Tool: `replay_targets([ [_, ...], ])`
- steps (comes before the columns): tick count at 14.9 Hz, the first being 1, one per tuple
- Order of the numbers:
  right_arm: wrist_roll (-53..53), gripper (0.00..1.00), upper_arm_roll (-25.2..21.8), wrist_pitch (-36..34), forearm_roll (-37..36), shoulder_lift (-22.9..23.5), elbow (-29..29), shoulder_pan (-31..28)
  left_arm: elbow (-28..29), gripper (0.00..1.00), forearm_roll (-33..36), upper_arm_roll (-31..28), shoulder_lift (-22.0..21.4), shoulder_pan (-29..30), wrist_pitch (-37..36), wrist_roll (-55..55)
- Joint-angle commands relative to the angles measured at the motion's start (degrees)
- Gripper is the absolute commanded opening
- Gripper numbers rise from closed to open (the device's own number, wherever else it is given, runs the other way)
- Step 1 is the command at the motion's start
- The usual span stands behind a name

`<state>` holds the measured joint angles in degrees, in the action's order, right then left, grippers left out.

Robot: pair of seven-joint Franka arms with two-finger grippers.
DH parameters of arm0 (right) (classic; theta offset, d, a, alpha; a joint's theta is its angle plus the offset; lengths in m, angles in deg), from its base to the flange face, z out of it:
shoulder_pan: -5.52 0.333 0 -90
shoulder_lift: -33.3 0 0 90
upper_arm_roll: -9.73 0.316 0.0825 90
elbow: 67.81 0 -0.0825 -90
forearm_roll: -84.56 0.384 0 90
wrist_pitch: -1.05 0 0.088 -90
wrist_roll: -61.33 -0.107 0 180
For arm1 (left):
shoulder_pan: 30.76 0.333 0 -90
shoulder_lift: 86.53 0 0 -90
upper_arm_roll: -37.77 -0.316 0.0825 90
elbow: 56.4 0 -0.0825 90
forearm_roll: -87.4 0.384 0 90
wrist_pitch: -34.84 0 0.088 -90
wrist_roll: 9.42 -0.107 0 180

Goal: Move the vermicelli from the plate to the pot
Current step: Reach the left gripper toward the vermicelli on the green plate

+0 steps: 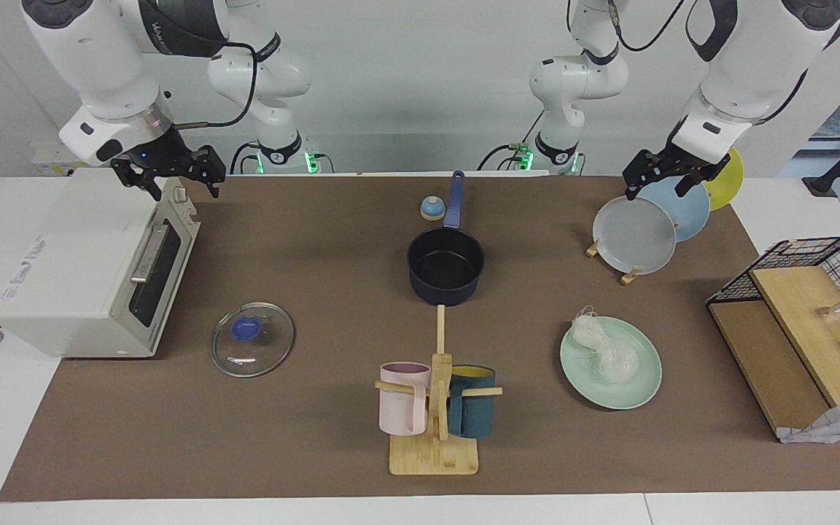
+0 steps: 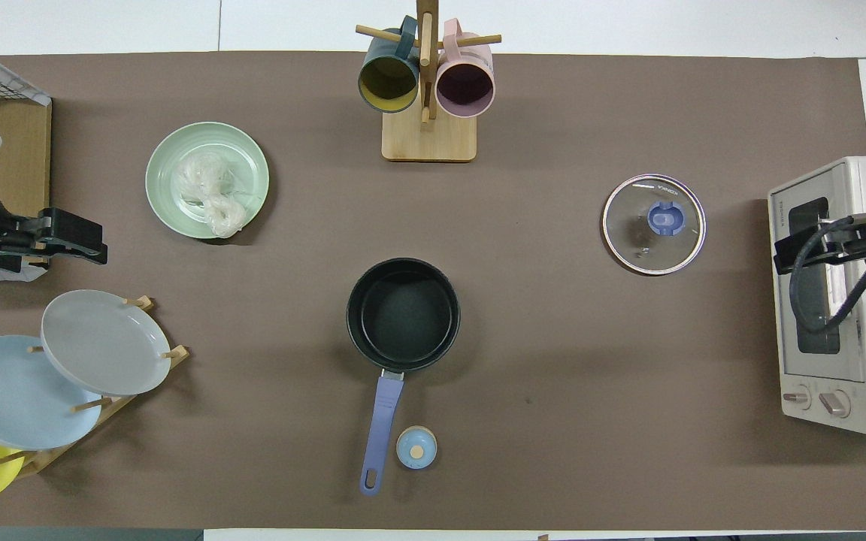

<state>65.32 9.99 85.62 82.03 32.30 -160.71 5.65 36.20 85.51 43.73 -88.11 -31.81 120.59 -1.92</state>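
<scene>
Both arms are waiting: your left hand (image 1: 666, 175) is hanging open over the plate rack (image 1: 628, 273), your right hand (image 1: 172, 173) open over the toaster oven (image 1: 92, 270). The vermicelli (image 1: 604, 348) is sitting on the plate (image 1: 635, 394), and the pot (image 1: 445, 264) is standing uncovered mid-table to receive it.

Count on the worktop (image 1: 318, 452), landmark = pot (image 1: 445, 266).
- Pots: 1.
- Glass lids (image 1: 253, 340): 1, beside the pot toward the right arm's end.
- Plates: 4, namely mint-green plate (image 1: 631, 390) with 1 vermicelli (image 1: 602, 348) bundle; grey plate (image 1: 634, 235), light blue plate (image 1: 690, 208) and yellow plate (image 1: 730, 179) racked.
- Mugs: 2, pink mug (image 1: 403, 408) and teal mug (image 1: 472, 412), farther from the robots than the pot.
- Toaster ovens (image 1: 84, 270): 1.
- Tools: 2, left tool (image 1: 664, 177) and right tool (image 1: 172, 171).
</scene>
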Motion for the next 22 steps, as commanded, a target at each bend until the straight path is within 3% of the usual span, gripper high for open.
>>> replay_targets([
  [1, 0.8, 1.0, 0.4, 1.0, 1.5, -0.7, -0.6, -0.7, -1.1, 1.0, 0.6, -0.5, 0.3, -0.8, -0.7, 0.4],
  [7, 0.6, 1.0, 0.4, 0.9, 1.5, -0.7, -0.6, -0.7, 0.8, 1.0, -0.6, -0.6, 1.4, -0.2, 4.4, 1.9],
  [9, 0.6, 1.0, 0.4, 0.9, 1.5, -0.7, -0.7, -0.8, -0.2, 1.0, -1.9, -0.6, 6.9, -0.3, 8.6, 2.0],
  [11, 0.9, 1.0, 0.4, 0.7, 1.5, -0.7, -0.7, -0.8, -4.0, 1.0, -1.7, -0.7, 16.9, -0.8, 13.4, 2.5],
  [13, 1.3, 1.0, 0.8, 1.2, 1.5, -0.9, -1.1, -0.1, -4.6, 1.0, -1.6, -0.7, 23.5, -0.6, 21.0, 3.0],
  [16, 1.3, 1.0, 0.9, 9.4, 1.7, -0.6, -5.0, 1.2, -5.1, 1.0, -1.2, -0.8, 30.8, -0.9, 28.9, 7.8],
  [22, 6.6, 1.0, 0.9, 24.9, 1.7, 11.4, -5.9, 1.4, -4.0, 0.98, -0.6, -0.9, 32.8, -0.9, 33.7, 10.8],
])
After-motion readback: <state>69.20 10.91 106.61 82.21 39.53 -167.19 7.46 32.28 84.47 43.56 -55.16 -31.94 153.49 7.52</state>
